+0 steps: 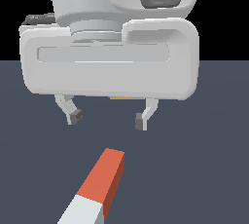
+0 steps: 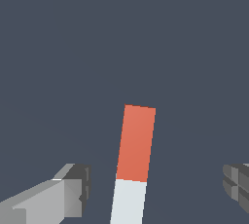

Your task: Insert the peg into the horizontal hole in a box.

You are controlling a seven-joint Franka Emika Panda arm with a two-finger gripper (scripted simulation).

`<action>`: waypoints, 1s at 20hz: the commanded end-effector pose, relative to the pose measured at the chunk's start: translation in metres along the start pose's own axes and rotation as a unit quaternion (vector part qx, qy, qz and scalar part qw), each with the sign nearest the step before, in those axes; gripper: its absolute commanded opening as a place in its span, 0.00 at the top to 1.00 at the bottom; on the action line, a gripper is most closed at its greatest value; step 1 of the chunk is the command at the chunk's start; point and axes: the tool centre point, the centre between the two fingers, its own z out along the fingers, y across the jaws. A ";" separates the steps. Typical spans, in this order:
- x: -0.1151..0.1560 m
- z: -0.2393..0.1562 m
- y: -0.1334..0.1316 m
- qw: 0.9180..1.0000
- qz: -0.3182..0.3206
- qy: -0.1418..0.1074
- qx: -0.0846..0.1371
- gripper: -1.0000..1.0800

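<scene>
The peg lies flat on the dark grey floor, its red-orange half pointing away from the exterior camera and its pale half running off the frame's lower edge. My gripper hangs above and beyond the peg's red end, open, fingers wide apart and holding nothing. In the wrist view the peg lies between the two fingertips, not touched by either. The box and its horizontal hole are mostly hidden behind the gripper body; only a thin orange-tan sliver shows under it.
The large white gripper body fills the upper half of the exterior view and blocks what lies behind it. Dark grey floor surrounds the peg on all sides.
</scene>
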 end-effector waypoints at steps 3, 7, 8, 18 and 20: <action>-0.059 0.029 -0.010 0.999 0.036 -0.001 0.003 0.04; -0.088 0.044 -0.016 0.999 0.054 -0.001 0.005 0.04; -0.093 0.046 -0.017 0.998 0.057 -0.001 0.005 0.04; -0.099 0.058 -0.019 0.998 0.062 -0.001 0.006 0.04; -0.099 0.066 -0.019 0.998 0.062 -0.001 0.006 0.04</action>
